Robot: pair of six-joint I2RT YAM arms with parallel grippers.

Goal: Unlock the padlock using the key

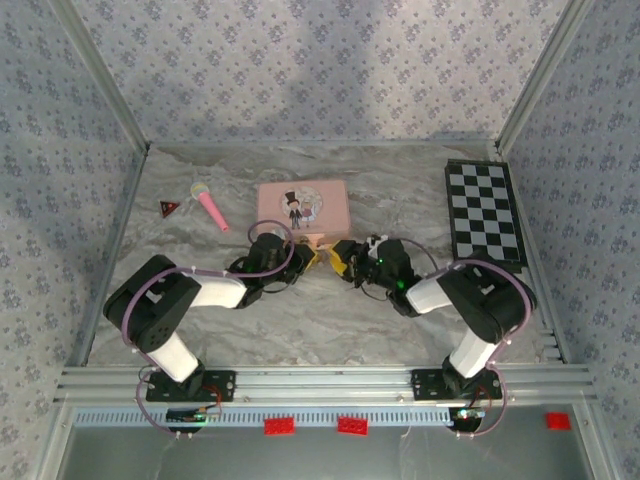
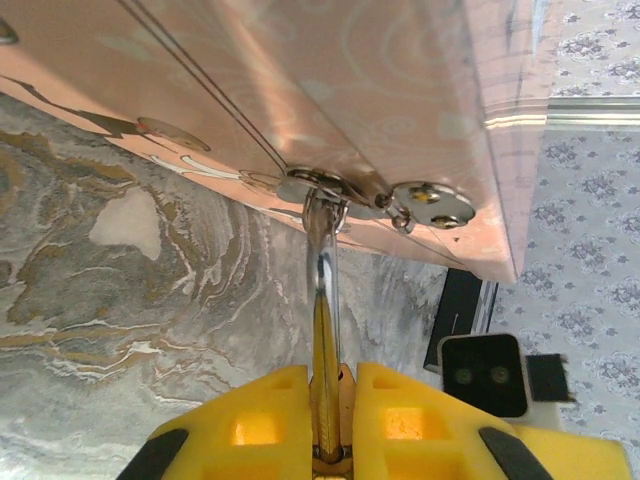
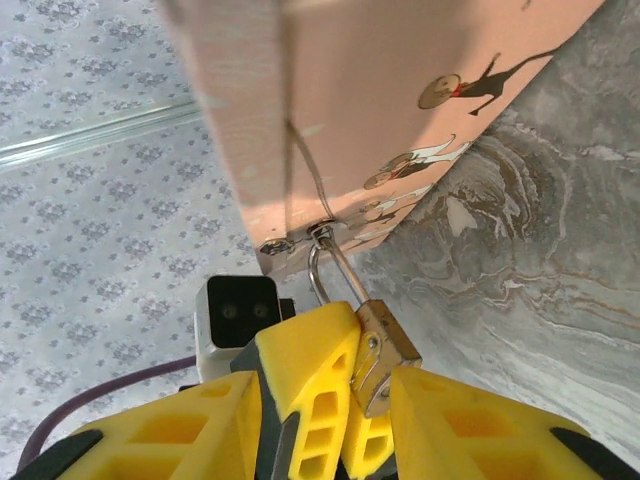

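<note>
So there's only one container here, the pink tin (image 1: 300, 205) with the cartoon couple on top. It sits about mid-desk, a bit toward the far side. The lid is down, so I can't tell what's in it. The padlock (image 3: 385, 335) hangs off the hasp (image 2: 325, 185) on the tin's near side, with its thin shackle hooked through the loop. I can't tell if the shackle is latched or loose. There's a silvery bit at the lower end of the brass body, and I can't make out what it is.

The left fingers (image 2: 255, 425) are clamped on the padlock's body, edge-on between the yellow pads. The right fingers (image 3: 480, 430) are spread apart, one on each side of the padlock and the left pads. One pad is right beside that silvery bit.

Counts:
- one tin and one padlock
- one pink toy microphone (image 1: 210, 205)
- one little dark-red triangle (image 1: 168, 208)
- one checkerboard (image 1: 485, 210)
- three red blocks (image 1: 279, 425) on the near rail
- two arms

Room-wise, both arms meet right at the tin's near edge, so it's tight there. The marbled desk (image 1: 300, 320) is bare between that spot and the arm bases. The microphone and triangle are off to the far left, well apart from the tin. The checkerboard runs along the right side. Patterned walls (image 1: 300, 70) close off the left, right and far sides.
</note>
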